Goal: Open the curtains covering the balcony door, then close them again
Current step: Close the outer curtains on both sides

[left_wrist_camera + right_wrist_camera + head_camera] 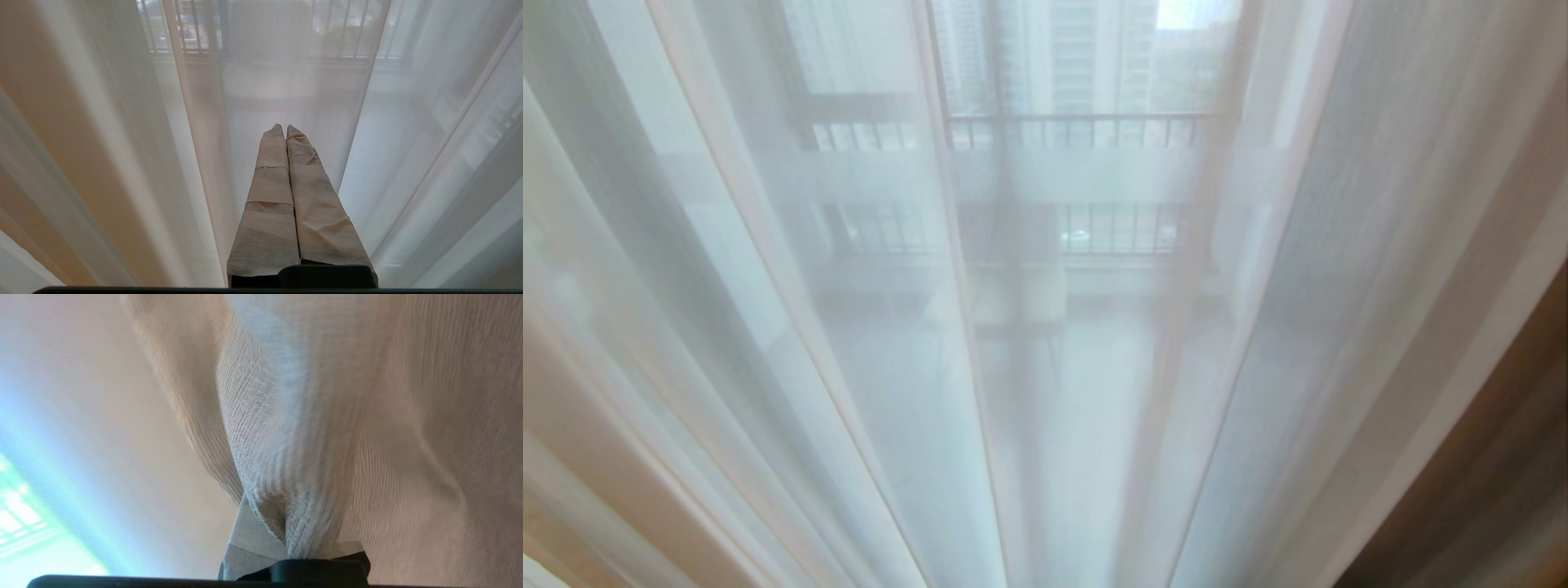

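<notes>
The sheer white panels (1045, 367) hang drawn across the whole head view, and through them the balcony door (996, 163) shows only dimly: a dark upright frame, a pale frosted band across the glass, and railing bars (1086, 131) beyond. At the far right edge of that view a strip of the beige-tan woven drape (1494, 457) hangs beside the sheers.

The right gripper (292, 543) is out of the head view, but its own wrist view shows it pinching a gathered fold of woven curtain fabric (294, 449), the cloth bunched and narrowing down into the taped fingers (245, 539). The left gripper (286, 130) points at the sheers with its paper-wrapped fingers (269, 192) pressed together on nothing; whether the tips touch the cloth I cannot tell.

Judging from this, the grasp for a pull is made and the draw itself has not yet shown any effect, since the door is fully veiled. Whether this is the opening or the closing pull the views do not settle. The next move calls for a steady sideways haul along the rail, keeping the pinch firm so the fold does not slip out
</notes>
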Available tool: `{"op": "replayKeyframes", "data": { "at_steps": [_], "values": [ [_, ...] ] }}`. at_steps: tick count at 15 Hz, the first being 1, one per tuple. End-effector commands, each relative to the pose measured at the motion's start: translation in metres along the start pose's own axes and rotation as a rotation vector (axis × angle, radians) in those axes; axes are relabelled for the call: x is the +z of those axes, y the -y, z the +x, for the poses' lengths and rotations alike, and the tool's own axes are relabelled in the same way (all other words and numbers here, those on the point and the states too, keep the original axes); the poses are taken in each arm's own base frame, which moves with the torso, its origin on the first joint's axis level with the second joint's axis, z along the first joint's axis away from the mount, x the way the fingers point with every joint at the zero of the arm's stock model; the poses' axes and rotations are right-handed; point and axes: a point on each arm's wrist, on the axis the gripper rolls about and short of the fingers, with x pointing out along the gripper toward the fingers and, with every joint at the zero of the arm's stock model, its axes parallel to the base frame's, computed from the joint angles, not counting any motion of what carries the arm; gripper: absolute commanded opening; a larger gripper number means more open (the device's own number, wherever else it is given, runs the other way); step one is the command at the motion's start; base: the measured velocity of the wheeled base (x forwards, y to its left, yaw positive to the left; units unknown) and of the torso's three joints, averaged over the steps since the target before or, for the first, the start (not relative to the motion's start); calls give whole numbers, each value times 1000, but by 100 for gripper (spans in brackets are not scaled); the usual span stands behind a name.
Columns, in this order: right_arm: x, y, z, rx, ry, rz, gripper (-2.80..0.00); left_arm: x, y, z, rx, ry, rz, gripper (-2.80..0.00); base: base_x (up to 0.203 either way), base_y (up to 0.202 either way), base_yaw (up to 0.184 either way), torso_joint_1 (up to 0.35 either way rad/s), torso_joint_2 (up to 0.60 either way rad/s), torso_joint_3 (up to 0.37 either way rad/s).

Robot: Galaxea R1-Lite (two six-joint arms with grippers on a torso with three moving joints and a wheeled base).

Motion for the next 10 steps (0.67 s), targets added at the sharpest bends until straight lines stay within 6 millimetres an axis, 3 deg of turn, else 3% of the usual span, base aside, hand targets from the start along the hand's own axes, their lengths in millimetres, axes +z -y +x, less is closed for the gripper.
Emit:
{"op": "replayKeyframes", "data": {
  "at_steps": [1, 6, 10],
  "values": [
    [5, -6, -24, 38, 24, -4, -280, 0, 0, 0, 0, 1, -1, -280, 0, 0, 0, 0, 0, 0],
    [2, -19, -69, 242, 8, 20, -280, 0, 0, 0, 0, 1, -1, -280, 0, 0, 0, 0, 0, 0],
    [-1, -30, -83, 358, -1, 37, -280, 0, 0, 0, 0, 1, -1, -280, 0, 0, 0, 0, 0, 0]
  ]
}}
